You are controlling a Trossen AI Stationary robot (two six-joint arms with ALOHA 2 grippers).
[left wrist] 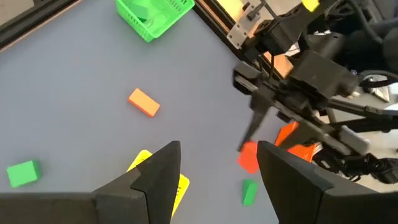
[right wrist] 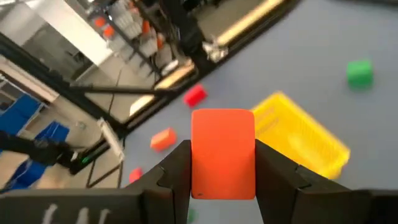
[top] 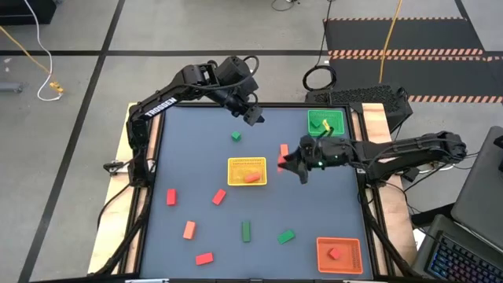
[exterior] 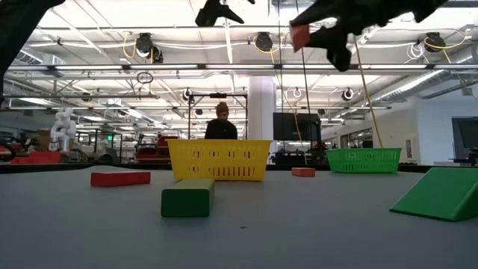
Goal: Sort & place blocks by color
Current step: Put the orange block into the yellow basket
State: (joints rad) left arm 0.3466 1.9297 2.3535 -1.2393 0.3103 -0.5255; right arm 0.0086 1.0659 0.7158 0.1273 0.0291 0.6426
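The right gripper [right wrist: 222, 167], its fingers [right wrist: 174, 171] clamped on either side of an orange-red block [right wrist: 223, 153], holds that block raised clear of the tabletop [top: 196, 157] just beside the yellow tray [top: 233, 163]. Judging by this, the carry step is in hand; the next move likely calls for swinging the block over the yellow tray before release. The orange tray [top: 321, 255] sits well away from these fingers, at the near corner. The left gripper [left wrist: 217, 165] waits above the far side, fingers parted and holding nothing.

The yellow tray holds 1 orange-red piece, the green tray [top: 313, 119] holds 1 green piece, and the orange tray holds 1 red block. Other blocks [top: 204, 258] lie scattered loose on the tabletop.
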